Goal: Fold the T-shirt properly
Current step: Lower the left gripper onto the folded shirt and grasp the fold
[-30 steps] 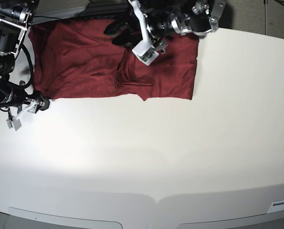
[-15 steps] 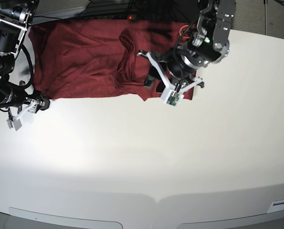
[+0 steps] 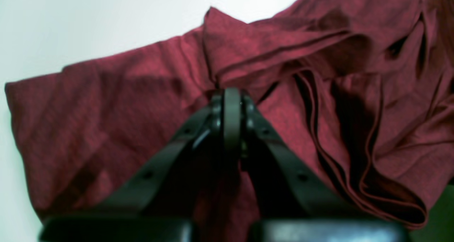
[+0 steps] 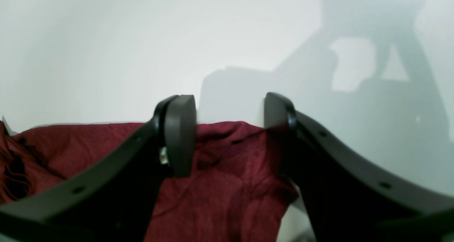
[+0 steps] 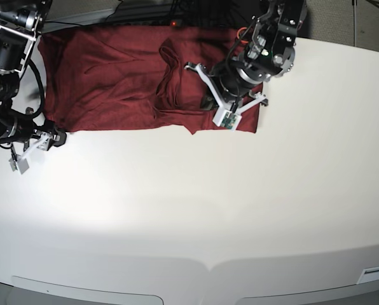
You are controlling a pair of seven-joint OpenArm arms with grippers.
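T-shirt [image 5: 113,76]: I see it spread along the far edge of the white table [image 5: 240,210]. Left gripper [image 3: 231,100]: pressed together, holding nothing, above its fabric. Right gripper [image 4: 230,128]: spread, holding nothing, at its left edge.

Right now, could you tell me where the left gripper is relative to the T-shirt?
In the base view the left gripper is at the top, right of centre, above the T-shirt near its right end; the left wrist view shows it shut with no fabric in it.

The maroon T-shirt [image 5: 113,76] lies rumpled and partly folded along the table's far edge.
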